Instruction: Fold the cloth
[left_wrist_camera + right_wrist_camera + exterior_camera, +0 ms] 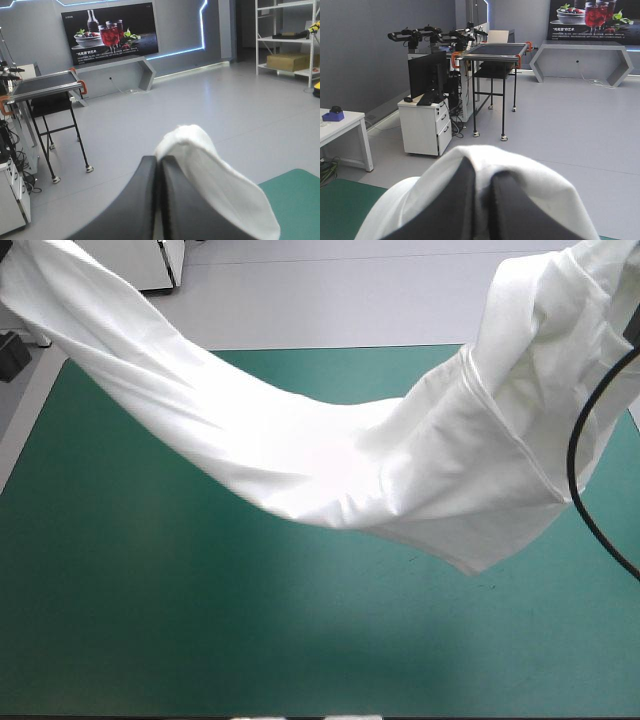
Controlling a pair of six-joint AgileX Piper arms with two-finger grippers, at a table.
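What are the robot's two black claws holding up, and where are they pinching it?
The white short-sleeved T-shirt, lifted above the teal-green table: the left gripper pinches one end, the right gripper the other.

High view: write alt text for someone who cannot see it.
A white T-shirt hangs stretched in the air like a hammock above the teal-green table, its ends rising out of the picture at the upper left and upper right. Its lowest part sags right of centre.
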